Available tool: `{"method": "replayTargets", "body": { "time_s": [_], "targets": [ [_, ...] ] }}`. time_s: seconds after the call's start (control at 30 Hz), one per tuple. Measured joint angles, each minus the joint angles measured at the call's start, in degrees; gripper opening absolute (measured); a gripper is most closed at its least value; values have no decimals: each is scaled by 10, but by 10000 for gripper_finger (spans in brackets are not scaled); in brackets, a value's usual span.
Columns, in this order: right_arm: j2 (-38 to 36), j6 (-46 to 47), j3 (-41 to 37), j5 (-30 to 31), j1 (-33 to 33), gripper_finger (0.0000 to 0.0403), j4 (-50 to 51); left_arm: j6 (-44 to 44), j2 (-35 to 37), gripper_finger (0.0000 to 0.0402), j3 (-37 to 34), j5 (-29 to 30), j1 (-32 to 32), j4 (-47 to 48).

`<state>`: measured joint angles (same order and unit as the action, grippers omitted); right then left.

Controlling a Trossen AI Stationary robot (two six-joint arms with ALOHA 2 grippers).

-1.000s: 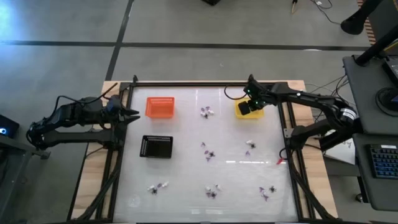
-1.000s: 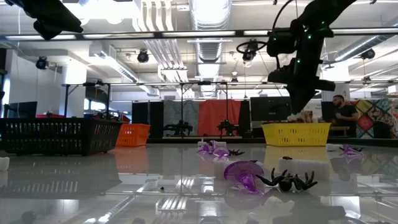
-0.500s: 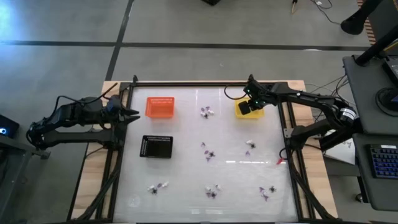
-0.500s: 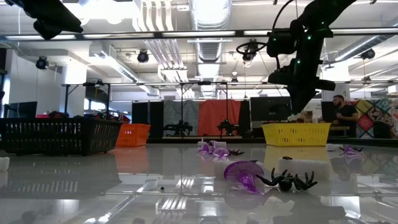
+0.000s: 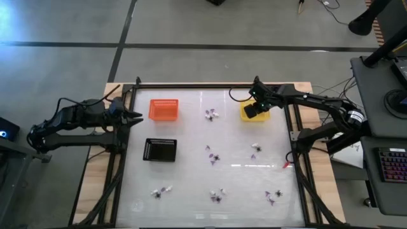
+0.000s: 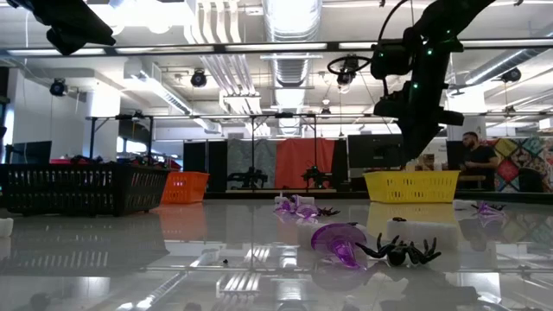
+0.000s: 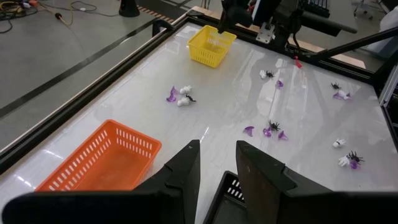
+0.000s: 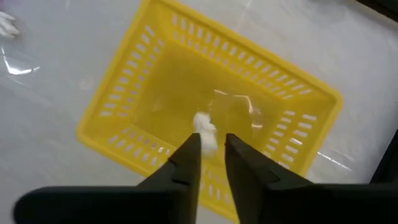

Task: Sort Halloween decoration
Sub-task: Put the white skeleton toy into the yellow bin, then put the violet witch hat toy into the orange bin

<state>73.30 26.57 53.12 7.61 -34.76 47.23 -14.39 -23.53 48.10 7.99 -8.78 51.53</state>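
The table (image 5: pixel 191 191) is ringed by a dark frame, and the trinkets are scattered across its glossy middle and 6 o'clock half, well apart in small clusters. At 1 o'clock on it sits the yellow basket (image 5: pixel 252 114), close to the frame rail on that side; the orange basket (image 5: pixel 163 109) is at 11 o'clock and the black tray (image 5: pixel 160 149) at 9 o'clock.

The right gripper (image 8: pixel 212 154) hangs directly over the yellow basket. A second ago it pinched a whitish trinket there; now its fingers stand slightly parted, and the whitish trinket (image 8: pixel 206 129) shows just past the fingertips against the basket's floor (whether it has landed or is falling I cannot tell). I judge this a release: one cream piece sorted, many pieces left on the table.

The left gripper (image 7: pixel 214 163) waits at the 9 o'clock edge, beside the orange basket, fingers a little apart and empty.

Room is good: straight up from the basket is clear, and the nearest pieces (image 5: pixel 212 114) lie between the two baskets.
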Motion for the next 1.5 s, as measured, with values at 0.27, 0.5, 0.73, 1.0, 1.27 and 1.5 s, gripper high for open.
{"method": "replayTargets", "body": {
  "time_s": [0.27,0.5,0.73,1.0,1.27,1.5],
  "targets": [
    [0,39,0,7,0,131,0,0,0,86,0,0,0,0],
    [0,65,3,-50,0,140,0,-10,0,86,0,0,0,0],
    [0,72,8,-50,0,135,0,-26,0,86,0,0,0,-9],
    [0,95,32,-51,8,141,0,-61,-13,86,-9,-105,0,-27],
    [0,94,65,-50,24,138,0,-65,-38,86,-40,-135,1,-26],
    [0,95,87,-50,35,140,0,-82,-54,86,-44,-172,1,-27]
  ]
}}
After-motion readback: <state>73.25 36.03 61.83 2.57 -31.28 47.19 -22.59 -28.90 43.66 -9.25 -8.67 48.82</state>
